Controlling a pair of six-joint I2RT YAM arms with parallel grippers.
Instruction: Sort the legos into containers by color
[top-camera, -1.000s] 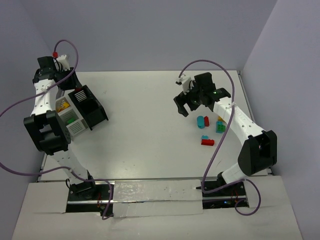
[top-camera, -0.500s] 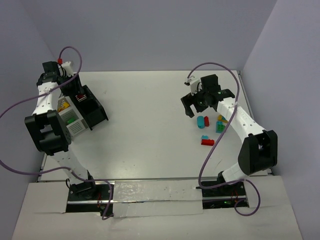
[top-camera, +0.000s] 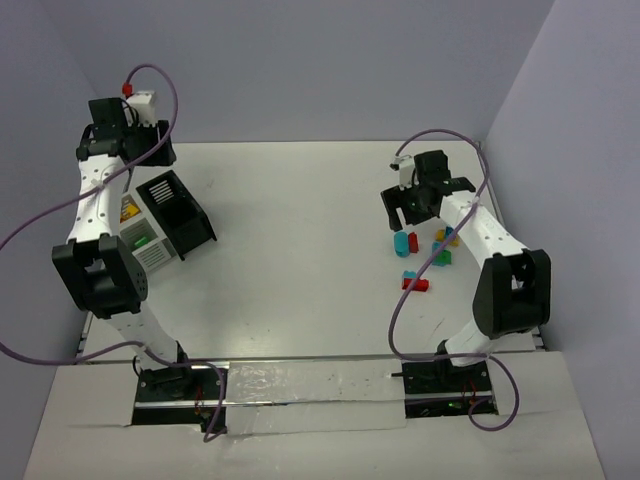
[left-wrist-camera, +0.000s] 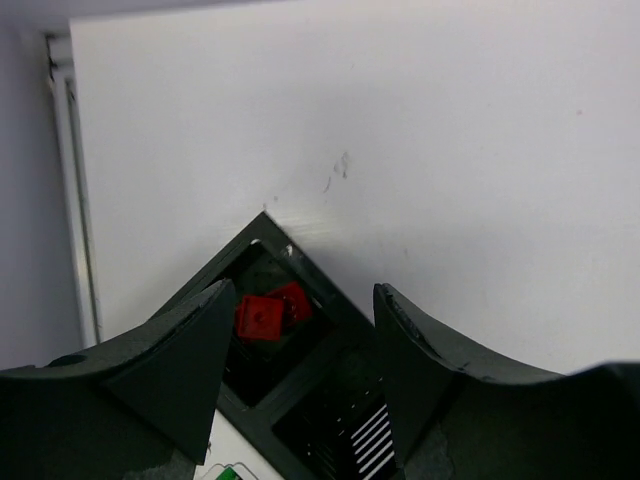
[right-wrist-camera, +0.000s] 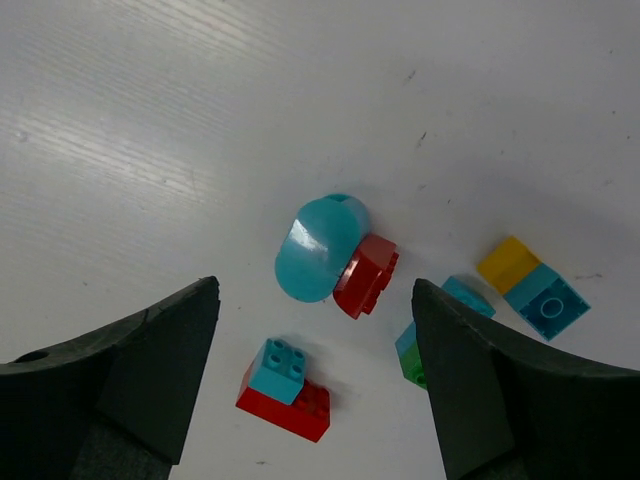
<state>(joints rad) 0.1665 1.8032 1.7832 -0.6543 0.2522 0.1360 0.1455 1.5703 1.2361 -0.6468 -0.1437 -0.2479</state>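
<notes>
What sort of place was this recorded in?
Most likely a lab robot test cell, not a home or factory: a white table boxed in by plain walls, a left arm and right arm bolted at its taped near edge, trailing purple cables, with legos and small containers as props.

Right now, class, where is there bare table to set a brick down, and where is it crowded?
Bare: the wide middle of the table, between the containers at left and the legos at right. Crowded: around the legos, beneath the right gripper.
</notes>
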